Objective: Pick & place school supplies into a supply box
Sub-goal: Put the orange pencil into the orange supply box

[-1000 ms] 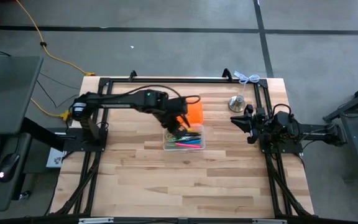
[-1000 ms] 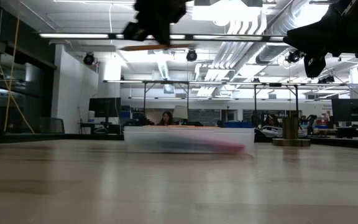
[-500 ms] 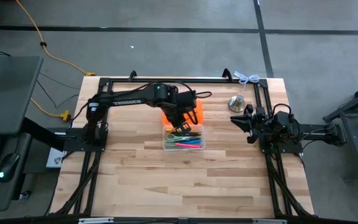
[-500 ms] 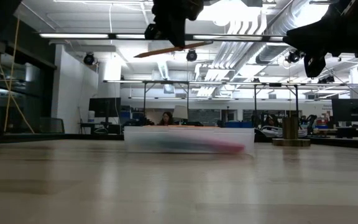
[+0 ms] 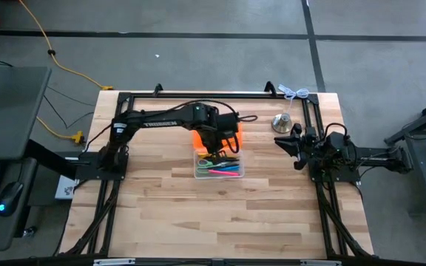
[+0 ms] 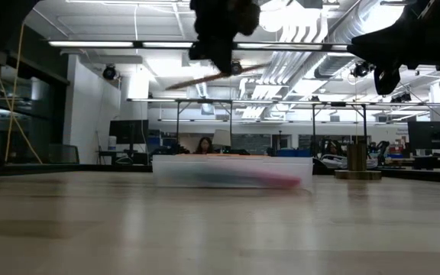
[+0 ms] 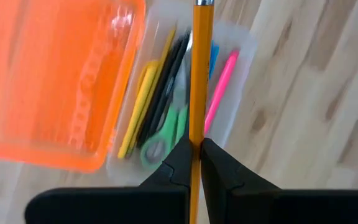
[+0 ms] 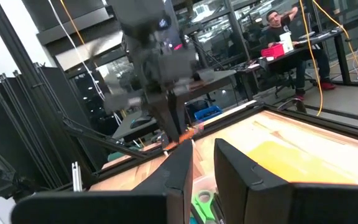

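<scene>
The supply box (image 5: 219, 168), clear with its orange lid (image 7: 55, 81) swung open on the far side, sits mid-table. Several pens, a pink pen (image 7: 219, 87) and green-handled scissors (image 7: 160, 140) lie in it. High over the box, my left gripper (image 7: 195, 146) is shut on a wooden-yellow pencil (image 7: 201, 74), which shows as a slanted stick (image 6: 205, 78) in the low view. My right gripper (image 5: 283, 144) waits slightly open at the table's right side, holding nothing. My left gripper pinches the pencil's shaft (image 7: 196, 134) between its two fingers, about mid-length. The fingers come steeply from above and lie across it. The pencil hangs clear above the box, roughly along the box's length and a little tilted, with its metal-banded end (image 7: 201, 3) sticking out ahead.
A silver bell-shaped object (image 5: 282, 122) stands at the far right, close to my right gripper, with a white cord (image 5: 294, 92) behind it. A black frame runs along the table's edges. Bare wood lies on the near side of the box. A person sits far off in the room.
My left gripper has moved toward the table's right, over the box, and rolled its wrist while staying shut. The pencil has swung with it, from level to slanted, and now lines up more nearly with the pens in the box.
</scene>
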`<state>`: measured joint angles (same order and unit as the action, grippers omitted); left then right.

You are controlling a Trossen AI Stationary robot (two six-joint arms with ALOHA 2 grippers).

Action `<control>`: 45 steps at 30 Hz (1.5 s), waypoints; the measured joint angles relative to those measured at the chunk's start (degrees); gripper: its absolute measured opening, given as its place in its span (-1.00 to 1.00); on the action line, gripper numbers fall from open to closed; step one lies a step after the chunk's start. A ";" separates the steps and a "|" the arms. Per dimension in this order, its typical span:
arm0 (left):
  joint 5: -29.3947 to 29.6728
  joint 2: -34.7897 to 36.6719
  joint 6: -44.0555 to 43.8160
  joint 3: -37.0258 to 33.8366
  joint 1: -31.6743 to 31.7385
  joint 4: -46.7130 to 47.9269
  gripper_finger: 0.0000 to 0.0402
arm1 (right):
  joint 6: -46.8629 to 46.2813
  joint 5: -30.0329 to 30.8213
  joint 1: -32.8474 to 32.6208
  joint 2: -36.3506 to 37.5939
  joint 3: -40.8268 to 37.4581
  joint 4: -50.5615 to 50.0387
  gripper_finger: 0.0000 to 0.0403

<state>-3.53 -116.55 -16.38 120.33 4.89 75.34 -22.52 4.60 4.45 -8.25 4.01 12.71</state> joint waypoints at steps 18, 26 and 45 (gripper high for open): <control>2.32 -7.72 10.25 -0.28 -0.04 0.54 -0.75 | -0.20 0.49 0.01 -0.41 -0.04 0.18 -0.78; 2.29 -9.95 13.62 -0.05 -1.25 -2.03 -0.75 | -0.58 1.08 0.01 -0.39 -0.04 0.06 -0.78; 1.38 -14.78 14.34 0.04 -2.40 -2.74 -0.75 | -0.36 1.23 0.00 -0.39 -0.07 -0.03 -0.78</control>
<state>-2.15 -131.33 -2.03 120.38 2.49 72.60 -22.88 5.83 4.45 -8.64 3.95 12.68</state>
